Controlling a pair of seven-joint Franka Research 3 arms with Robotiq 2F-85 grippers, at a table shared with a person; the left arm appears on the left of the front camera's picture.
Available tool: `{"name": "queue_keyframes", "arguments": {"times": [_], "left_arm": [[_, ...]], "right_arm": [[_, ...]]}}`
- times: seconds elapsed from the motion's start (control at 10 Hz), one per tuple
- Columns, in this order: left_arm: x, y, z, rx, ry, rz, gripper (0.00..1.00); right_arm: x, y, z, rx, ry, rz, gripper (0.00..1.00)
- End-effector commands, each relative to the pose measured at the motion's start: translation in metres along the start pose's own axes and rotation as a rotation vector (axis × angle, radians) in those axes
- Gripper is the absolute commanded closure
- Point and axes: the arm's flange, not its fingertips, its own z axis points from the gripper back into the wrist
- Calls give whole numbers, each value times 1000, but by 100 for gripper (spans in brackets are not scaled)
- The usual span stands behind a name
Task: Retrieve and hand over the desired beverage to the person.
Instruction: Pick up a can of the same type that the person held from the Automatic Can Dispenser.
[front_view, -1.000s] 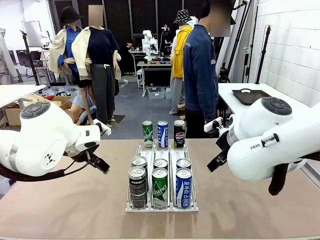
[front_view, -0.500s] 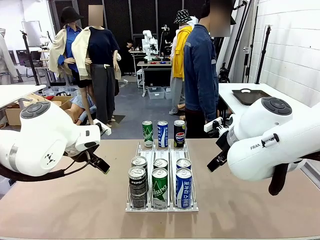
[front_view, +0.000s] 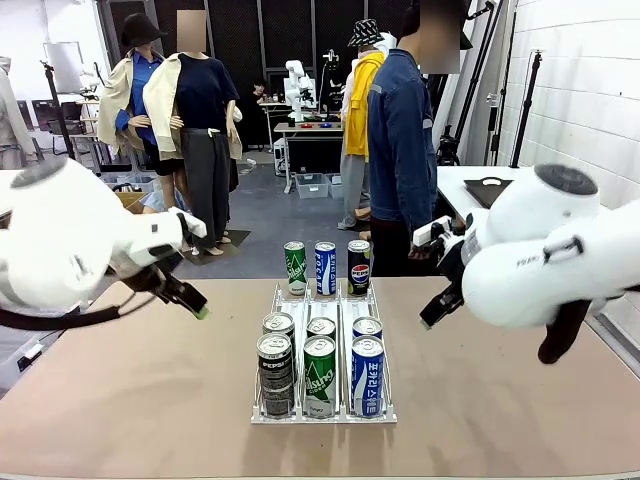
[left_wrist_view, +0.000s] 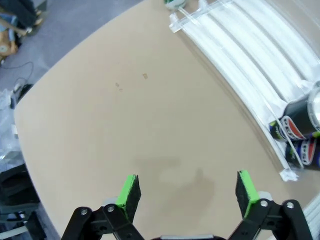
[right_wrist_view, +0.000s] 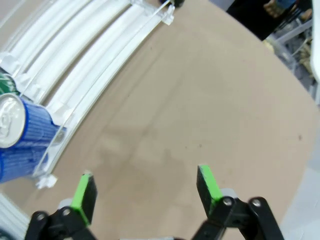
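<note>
We see both arms flanking the table (front_view: 120, 400); the left gripper (left_wrist_view: 188, 184) and right gripper (right_wrist_view: 145, 177) gape wide, holding nothing (green pads well apart); the cans (front_view: 320, 360) stand in the clear rack (front_view: 322, 418) between them; the person (front_view: 400, 150) stands beyond the far edge.

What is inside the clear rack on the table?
Six cans in three lanes: black Pepsi can, green can, blue can in front; one behind each, labels covered. Three more cans stand at the far end.
</note>
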Motion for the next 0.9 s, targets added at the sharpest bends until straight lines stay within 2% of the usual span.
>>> {"name": "queue_keyframes", "arguments": {"times": [0.0, 0.1, 0.2, 0.3, 0.6, 0.7, 0.8], "left_arm": [[10, 44, 37, -149, 50, -20, 0], [13, 64, 49, -236, 86, -56, 0], [11, 88, 56, -279, 95, -68, 0], [4, 111, 64, -345, 74, -19, 0], [-18, 163, 87, -539, -94, 195, 0], [-27, 180, 95, -559, -152, 300, 0], [-38, 197, 101, -593, -203, 353, 0]], "right_arm": [[10, -35, 36, 139, 71, 34, 0], [17, -56, 52, 274, 122, 41, 0], [17, -81, 69, 380, 96, -28, 0], [11, -106, 88, 474, 68, -110, 0], [-35, -159, 127, 648, -156, -203, 0], [-57, -176, 135, 686, -216, -248, 0], [-81, -193, 139, 715, -277, -284, 0]]}}
